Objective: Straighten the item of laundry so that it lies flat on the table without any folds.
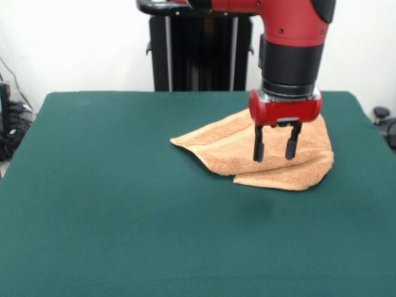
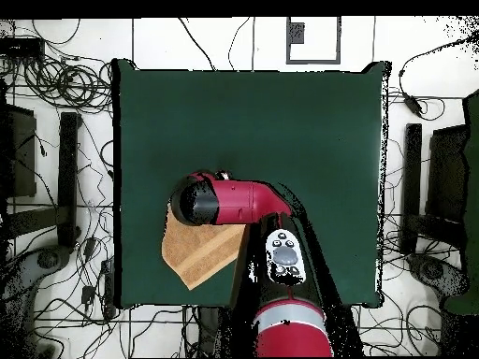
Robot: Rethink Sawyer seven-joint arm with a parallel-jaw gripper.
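Observation:
The light-orange terry towel (image 1: 272, 154) lies folded over itself on the dark green table (image 1: 124, 204), at the right and toward the far side in the front view. Its near edge is doubled, with a pointed corner to the left. My gripper (image 1: 276, 151) hangs open above the towel's near edge, its two black fingers (image 1: 258, 148) spread apart and holding nothing. In the overhead view the towel (image 2: 195, 251) shows near the table's left edge (image 2: 126, 187), partly hidden under the red arm (image 2: 224, 201). The gripper itself is hidden there.
The black pedestal (image 1: 198, 52) stands behind the table's far edge. Cables and black stands (image 2: 67, 168) lie on the floor around the table. The towel lies close to the table's right edge in the front view.

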